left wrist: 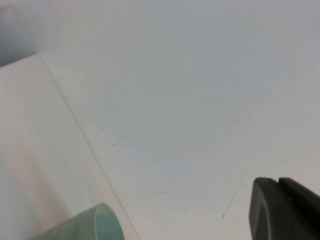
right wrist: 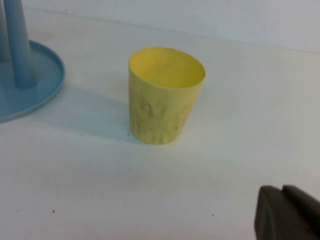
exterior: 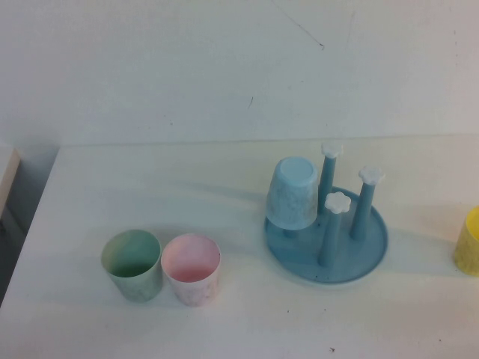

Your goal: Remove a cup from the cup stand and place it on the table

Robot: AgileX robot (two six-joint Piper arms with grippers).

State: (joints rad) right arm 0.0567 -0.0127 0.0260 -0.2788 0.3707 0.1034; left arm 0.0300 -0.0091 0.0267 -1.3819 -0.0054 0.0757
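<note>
Speckled tapered cup (exterior: 293,193) sits inverted on round pegged cup stand (exterior: 352,259).

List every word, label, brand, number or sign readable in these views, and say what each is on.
None can be read.
The yellow cup bears faint marks, too blurred to read.
The cup, upside down on the cup stand, has speckles only.
The left gripper and right gripper, at the edges of their wrist views, carry no markings.

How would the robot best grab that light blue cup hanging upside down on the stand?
Probably by the cup's tapered side wall, closing across it and lifting straight up, since it sits inverted over a peg of the cup stand. The left gripper and right gripper show only in their wrist views, away from it.
</note>
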